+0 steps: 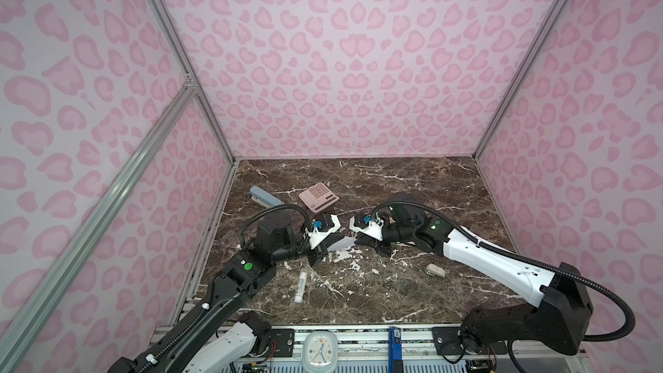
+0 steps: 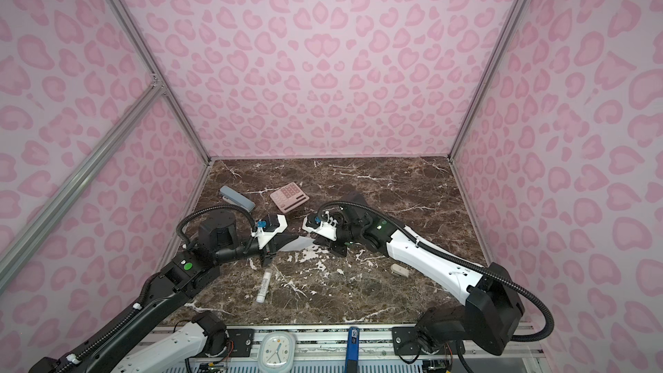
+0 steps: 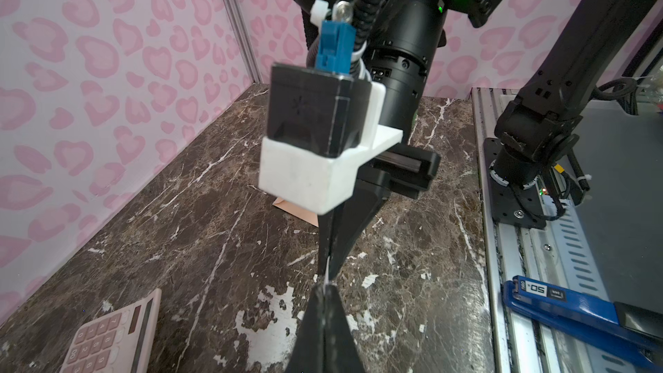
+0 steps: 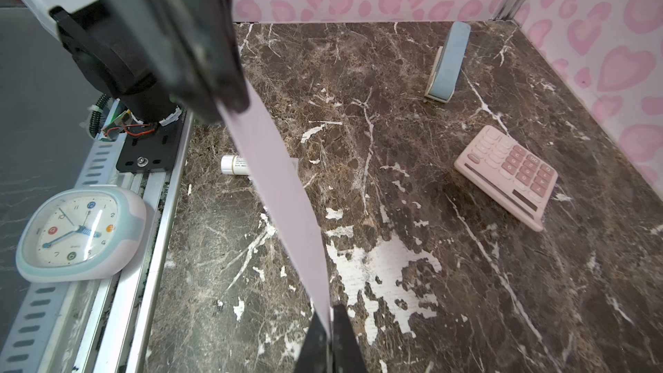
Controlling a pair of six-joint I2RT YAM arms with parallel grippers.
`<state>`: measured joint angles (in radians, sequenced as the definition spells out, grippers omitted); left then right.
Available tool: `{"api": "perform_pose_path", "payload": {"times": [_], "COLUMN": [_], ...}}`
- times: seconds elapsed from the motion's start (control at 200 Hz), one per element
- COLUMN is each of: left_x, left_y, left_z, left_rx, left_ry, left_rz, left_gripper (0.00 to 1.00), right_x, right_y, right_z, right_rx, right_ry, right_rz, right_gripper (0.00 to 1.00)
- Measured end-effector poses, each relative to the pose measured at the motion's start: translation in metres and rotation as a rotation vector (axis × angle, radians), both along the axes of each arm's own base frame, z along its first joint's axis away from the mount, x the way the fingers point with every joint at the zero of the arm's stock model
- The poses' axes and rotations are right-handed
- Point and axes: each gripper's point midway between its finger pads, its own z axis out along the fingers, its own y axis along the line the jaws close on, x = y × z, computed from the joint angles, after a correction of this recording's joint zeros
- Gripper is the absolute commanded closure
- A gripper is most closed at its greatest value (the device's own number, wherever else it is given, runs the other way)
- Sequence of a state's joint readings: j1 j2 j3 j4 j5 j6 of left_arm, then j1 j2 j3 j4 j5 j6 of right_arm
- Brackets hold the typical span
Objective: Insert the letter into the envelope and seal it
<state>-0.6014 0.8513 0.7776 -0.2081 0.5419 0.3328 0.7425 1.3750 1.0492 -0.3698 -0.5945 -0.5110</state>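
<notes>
Pale paper bridges two robot arms: the letter [image 1: 341,244] is held up over the brown marble worktop [image 1: 412,188], near its middle, with one end in each arm's jaws. The left jaws are clenched on the sheet's left end and the right jaws are clenched on its right end, both pairs pinching only the paper. In the right wrist view the letter [image 4: 283,191] runs as a lilac-tinted strip from one black pair of jaws to the other. From the left wrist camera it is seen edge-on, a thin white line.

The peach envelope [image 3: 299,209] lies flat on the worktop under the right arm [image 1: 477,252]. Only one corner of it shows, past the white camera mount in the left wrist view.

A pink calculator [image 1: 318,194] sits behind the two arms towards the back wall, with a grey-blue stapler [image 1: 265,197] to its left near the side wall. A white glue stick [image 1: 300,285] lies in front of the left jaws. A small beige stapler [image 1: 436,270] rests beside the right arm. On the metal rail at the front edge are a pale blue clock [image 1: 320,349] and a dark blue stapler [image 1: 394,346].
</notes>
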Motion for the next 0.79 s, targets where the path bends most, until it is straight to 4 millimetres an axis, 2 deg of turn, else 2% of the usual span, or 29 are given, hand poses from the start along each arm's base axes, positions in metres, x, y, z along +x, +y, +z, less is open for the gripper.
{"api": "perform_pose_path", "payload": {"times": [0.14, 0.165, 0.185, 0.27, 0.395, 0.5, 0.655, 0.795], "left_x": [0.0, 0.0, 0.0, 0.001, 0.002, 0.003, 0.004, 0.004], "left_y": [0.0, 0.0, 0.0, 0.0, 0.001, 0.001, 0.001, 0.001], "left_z": [0.0, 0.0, 0.0, -0.001, -0.001, -0.001, 0.001, 0.001], "left_rx": [0.003, 0.003, 0.004, 0.006, 0.01, 0.011, 0.009, 0.01], "left_ry": [-0.005, -0.005, -0.005, -0.006, -0.006, -0.008, -0.011, -0.011], "left_rz": [-0.003, -0.003, 0.0, 0.005, 0.011, 0.015, 0.016, 0.02], "left_gripper": [0.96, 0.96, 0.96, 0.96, 0.96, 0.96, 0.96, 0.96], "right_x": [0.005, 0.006, 0.006, 0.006, 0.007, 0.007, 0.005, -0.004], "right_y": [-0.003, -0.004, -0.005, -0.005, -0.006, -0.006, -0.008, -0.005], "right_z": [0.0, -0.001, -0.001, -0.002, -0.004, -0.005, -0.005, 0.004], "right_rx": [-0.002, -0.006, -0.007, -0.01, -0.019, -0.023, -0.03, -0.009], "right_ry": [0.005, 0.005, 0.005, 0.009, 0.015, 0.02, 0.02, 0.013], "right_rz": [-0.02, -0.025, -0.028, -0.032, -0.035, -0.039, -0.033, -0.007], "right_gripper": [1.0, 0.94, 0.93, 1.0, 1.0, 0.76, 0.68, 0.61]}}
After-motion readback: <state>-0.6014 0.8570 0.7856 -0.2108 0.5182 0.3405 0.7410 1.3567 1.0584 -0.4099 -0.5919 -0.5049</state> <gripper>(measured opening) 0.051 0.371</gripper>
